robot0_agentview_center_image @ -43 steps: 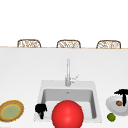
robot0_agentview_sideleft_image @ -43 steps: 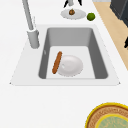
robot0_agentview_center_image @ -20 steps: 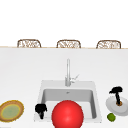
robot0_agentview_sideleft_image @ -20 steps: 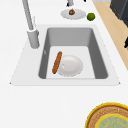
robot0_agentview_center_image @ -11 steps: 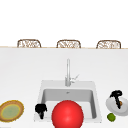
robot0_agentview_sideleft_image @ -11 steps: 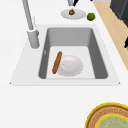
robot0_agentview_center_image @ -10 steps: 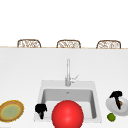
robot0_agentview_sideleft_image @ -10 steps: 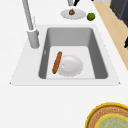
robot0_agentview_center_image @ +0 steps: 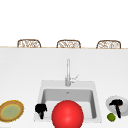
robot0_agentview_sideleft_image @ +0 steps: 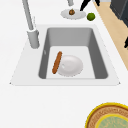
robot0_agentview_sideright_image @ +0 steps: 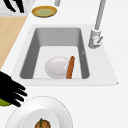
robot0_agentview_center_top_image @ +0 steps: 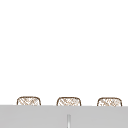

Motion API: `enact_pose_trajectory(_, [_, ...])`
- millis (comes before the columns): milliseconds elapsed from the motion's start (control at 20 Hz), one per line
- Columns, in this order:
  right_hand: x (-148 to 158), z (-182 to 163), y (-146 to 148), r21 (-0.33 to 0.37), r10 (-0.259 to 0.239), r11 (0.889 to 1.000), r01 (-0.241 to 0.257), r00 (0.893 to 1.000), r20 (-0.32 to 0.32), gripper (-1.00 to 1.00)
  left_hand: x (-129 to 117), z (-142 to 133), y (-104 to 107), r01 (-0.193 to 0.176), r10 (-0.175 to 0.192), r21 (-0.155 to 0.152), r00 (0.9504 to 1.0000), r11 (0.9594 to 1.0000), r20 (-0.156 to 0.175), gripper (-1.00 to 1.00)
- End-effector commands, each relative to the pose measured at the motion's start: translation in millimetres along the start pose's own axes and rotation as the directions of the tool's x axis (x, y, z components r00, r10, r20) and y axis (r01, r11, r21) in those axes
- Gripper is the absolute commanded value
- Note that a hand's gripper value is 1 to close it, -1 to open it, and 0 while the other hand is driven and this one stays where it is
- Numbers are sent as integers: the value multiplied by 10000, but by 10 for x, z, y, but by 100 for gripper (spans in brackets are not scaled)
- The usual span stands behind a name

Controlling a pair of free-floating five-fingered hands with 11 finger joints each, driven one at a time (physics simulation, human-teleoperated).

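My right hand [robot0_agentview_center_image: 117, 105] hovers over the white plate [robot0_agentview_center_image: 110, 103] on the counter right of the sink, fingers straight and pointing down. In the right side view this right hand [robot0_agentview_sideright_image: 10, 89] has its fingers spread just left of the plate [robot0_agentview_sideright_image: 57, 112], which carries a small brown food item [robot0_agentview_sideright_image: 41, 123]. A lime [robot0_agentview_center_image: 111, 116] lies beside the plate, close under the hand. My left hand [robot0_agentview_center_image: 41, 109] hangs idle by the sink's front left corner, holding nothing.
The sink [robot0_agentview_sideleft_image: 100, 57] holds a white dish [robot0_agentview_sideleft_image: 72, 66] and a brown sausage-like piece [robot0_agentview_sideleft_image: 57, 62]. The faucet [robot0_agentview_center_image: 67, 72] stands behind it. A yellow-rimmed plate [robot0_agentview_center_image: 11, 110] lies at the left. A large red round thing [robot0_agentview_center_image: 67, 115] fills the front.
My right hand has come down and slightly left, from above the plate's far side to just over it near the lime. The left hand has stayed still.
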Motion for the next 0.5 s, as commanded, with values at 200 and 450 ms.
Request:
enact_pose_trajectory(200, [-1, -297, 321, 5, 485, 9988, -486, 9964, 692, -100, 0, 0, 0, 0, 0, 0, 10000, 10000, 0, 0])
enact_pose_trajectory(450, [10, -409, 441, -97, 306, 9995, -300, 9972, 682, -100, 0, 0, 0, 0, 0, 0, 10000, 10000, 0, 0])
